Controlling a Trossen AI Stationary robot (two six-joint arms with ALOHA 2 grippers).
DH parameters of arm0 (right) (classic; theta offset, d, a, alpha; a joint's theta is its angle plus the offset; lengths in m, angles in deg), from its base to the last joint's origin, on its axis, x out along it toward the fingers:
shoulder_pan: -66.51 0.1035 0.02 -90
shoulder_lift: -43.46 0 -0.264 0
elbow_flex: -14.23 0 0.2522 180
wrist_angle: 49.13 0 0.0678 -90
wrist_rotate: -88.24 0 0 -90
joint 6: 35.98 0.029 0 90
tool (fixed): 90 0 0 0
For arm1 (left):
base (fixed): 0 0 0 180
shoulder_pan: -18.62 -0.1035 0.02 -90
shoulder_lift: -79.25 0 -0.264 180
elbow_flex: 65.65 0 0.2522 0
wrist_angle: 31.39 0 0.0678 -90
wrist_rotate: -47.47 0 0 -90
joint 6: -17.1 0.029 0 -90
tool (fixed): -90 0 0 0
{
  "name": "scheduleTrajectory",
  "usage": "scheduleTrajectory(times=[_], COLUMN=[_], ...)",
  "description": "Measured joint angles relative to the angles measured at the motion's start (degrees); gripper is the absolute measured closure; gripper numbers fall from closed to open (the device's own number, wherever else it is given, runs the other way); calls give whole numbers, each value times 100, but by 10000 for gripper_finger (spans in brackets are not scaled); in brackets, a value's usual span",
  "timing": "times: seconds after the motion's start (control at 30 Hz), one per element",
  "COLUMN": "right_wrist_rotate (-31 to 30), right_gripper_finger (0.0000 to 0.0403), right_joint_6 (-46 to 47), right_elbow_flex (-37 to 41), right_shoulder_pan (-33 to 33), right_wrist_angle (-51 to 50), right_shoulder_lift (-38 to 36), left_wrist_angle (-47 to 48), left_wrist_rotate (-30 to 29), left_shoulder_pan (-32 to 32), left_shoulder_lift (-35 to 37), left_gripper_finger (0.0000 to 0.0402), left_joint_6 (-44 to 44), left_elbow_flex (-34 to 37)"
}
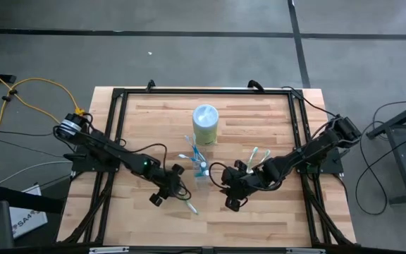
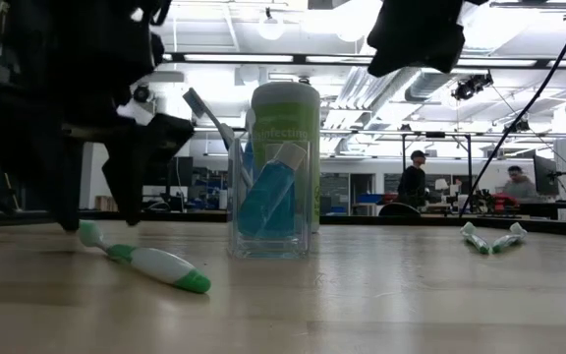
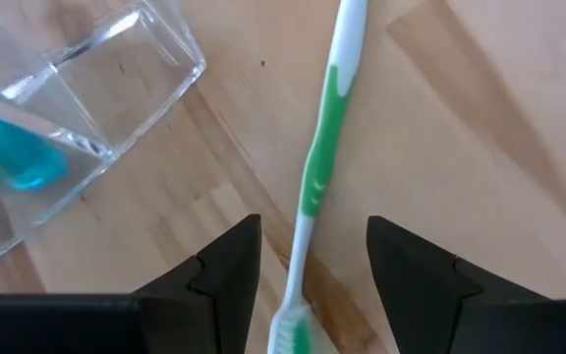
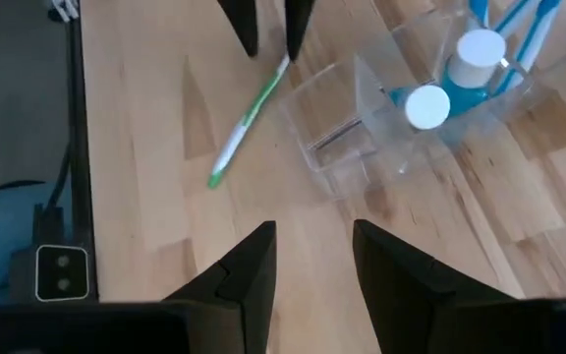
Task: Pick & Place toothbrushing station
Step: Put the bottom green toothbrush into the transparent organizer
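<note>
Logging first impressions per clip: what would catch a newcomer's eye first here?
Mid-table, the clear tumbler holds blue toothpaste tubes and brushes, with a tall green-and-white canister just behind it. Beside the tumbler, the left gripper hangs open astride a green-and-white toothbrush lying flat on the wood. The right gripper hovers open on the tumbler's other side, holding nothing.

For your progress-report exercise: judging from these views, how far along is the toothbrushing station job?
Done: the clear tumbler already holds two toothpaste tubes and blue toothbrushes. In hand: the left gripper, fingers open, straddles a green-and-white toothbrush lying on the table, not yet gripped. Left: two more toothbrushes lie apart on the wood. The right gripper hovers open and empty near the tumbler.
</note>
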Motion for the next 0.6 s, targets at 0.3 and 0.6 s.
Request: scheduleTrajectory(times=[0.3,0.6], right_wrist_rotate=[0,-9], right_gripper_finger=[274,274], right_joint_6=[-11,-15], right_elbow_flex=[0,-2], right_shoulder_pan=[145,201], right_wrist_angle=[132,286], right_shoulder_lift=[0,0], left_wrist_angle=[-275,-555], left_wrist_rotate=[-22,62], left_shoulder_pan=[0,30], left_shoulder_lift=[-359,-359], left_gripper_finger=[222,222], left_joint_6=[83,113], left_elbow_flex=[2,2])
